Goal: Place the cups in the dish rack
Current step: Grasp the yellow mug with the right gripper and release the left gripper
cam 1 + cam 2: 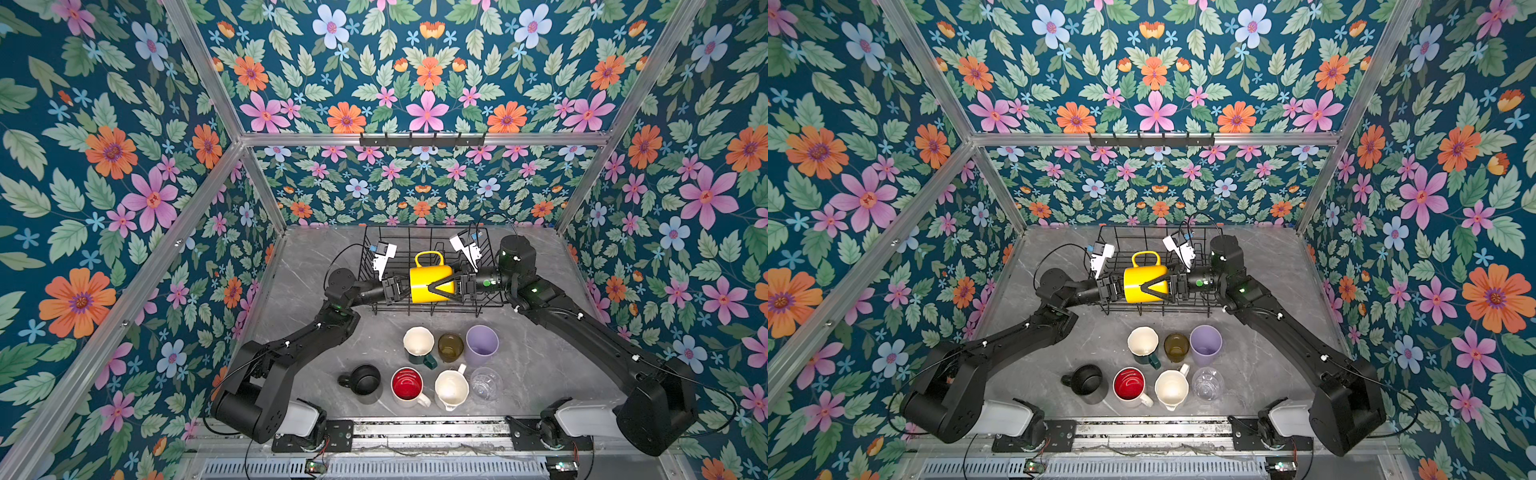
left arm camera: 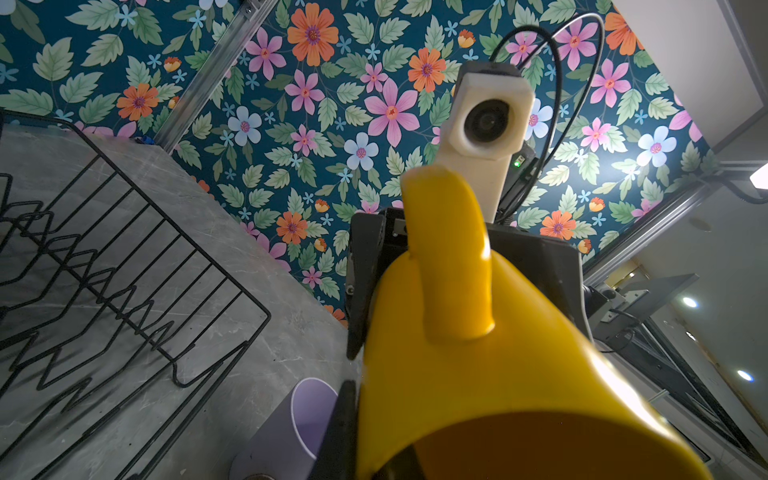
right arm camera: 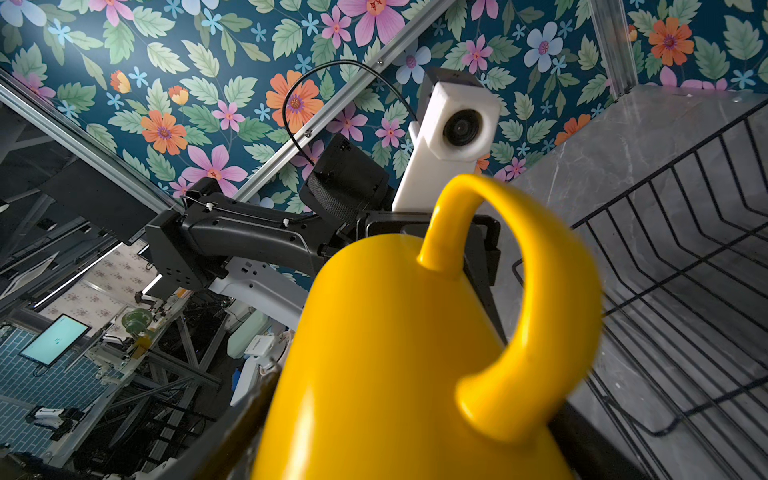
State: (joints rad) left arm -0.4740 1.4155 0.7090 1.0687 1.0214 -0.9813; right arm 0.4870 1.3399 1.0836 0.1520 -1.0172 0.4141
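Operator: What's nearest me?

Spotter: Your front row on the worktop (image 1: 316, 332): the black mug (image 1: 361, 380), the red-inside white mug (image 1: 407, 384), the plain white mug (image 1: 451, 388) and the clear glass (image 1: 485, 384). All stand upright and close together.

Operator: Behind those?

Spotter: A second row, also upright: the green-sided white mug (image 1: 419, 343), the olive glass (image 1: 451, 347) and the lilac tumbler (image 1: 482, 345). They stand side by side, just short of the dish rack (image 1: 419, 239).

Operator: And the yellow one?

Spotter: Your yellow mug (image 1: 430, 276) is over the middle of the dish rack in both top views. It lies on its side between your two arms, handle toward the back wall, mouth toward your left arm. Your left gripper (image 1: 404, 288) has its fingers clamped on the rim at that mouth. Your right gripper (image 1: 432, 287) sits at the base end with its fingers spread wide on opposite sides of the mug. From these angles I can't tell you whether they press on it.

Operator: Anything beyond?

Spotter: The black hook bar (image 1: 422, 140), high on the back wall, well apart from the rack.
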